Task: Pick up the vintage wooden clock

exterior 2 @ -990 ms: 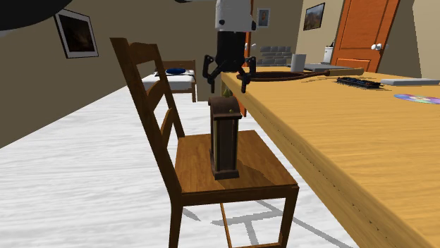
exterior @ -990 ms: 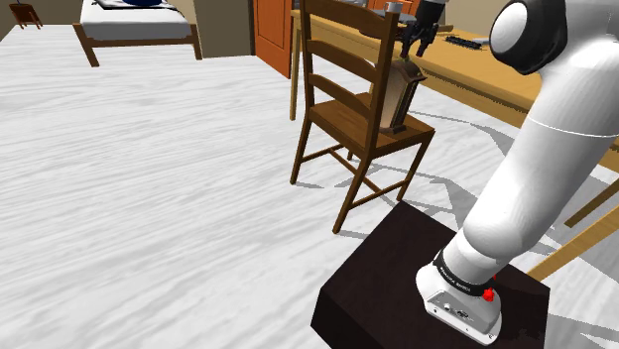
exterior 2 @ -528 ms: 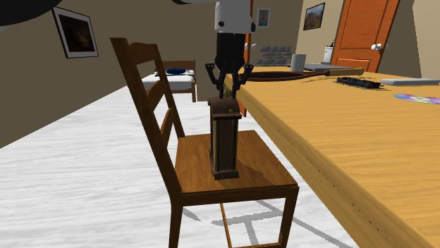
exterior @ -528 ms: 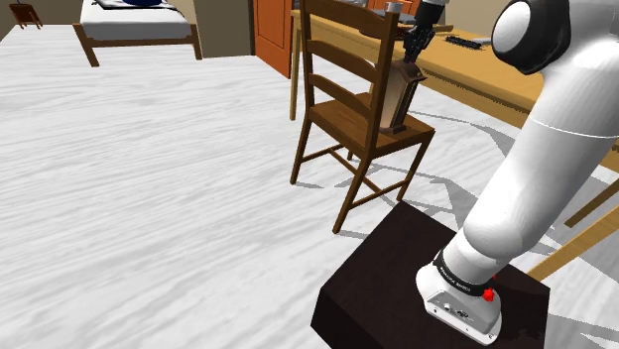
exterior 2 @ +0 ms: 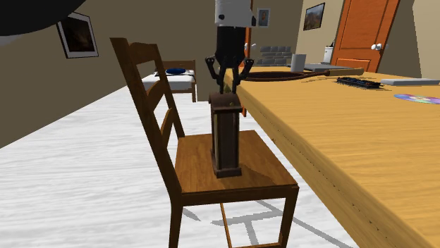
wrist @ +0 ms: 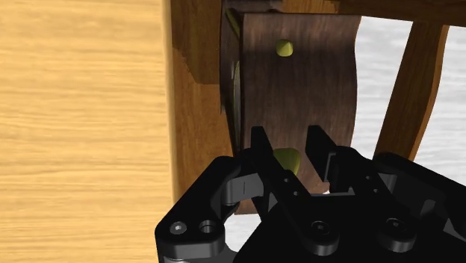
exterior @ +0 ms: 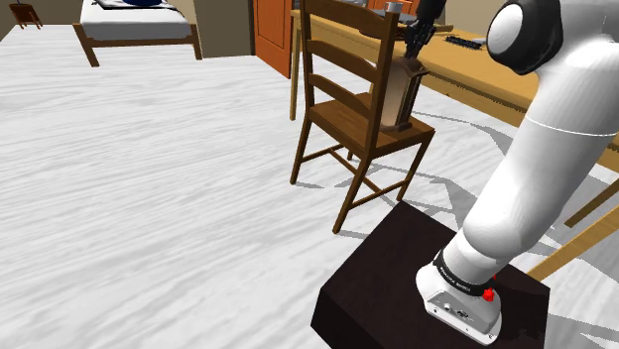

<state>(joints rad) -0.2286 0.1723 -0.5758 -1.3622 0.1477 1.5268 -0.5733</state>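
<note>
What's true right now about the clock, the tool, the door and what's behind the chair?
1. The wooden clock stands on the table. False: it is upright over the seat of the chair, beside the table.
2. The tool is at the clock's top, its fingers clasping the small knob. True.
3. The door is blue. False: it is orange.
4. In the shoulder view, a bed stands beyond the chair. True.

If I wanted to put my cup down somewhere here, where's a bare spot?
The chair seat is bare between the clock and the backrest. The near stretch of the table is bare too; its far end is crowded around the keyboard.
</note>
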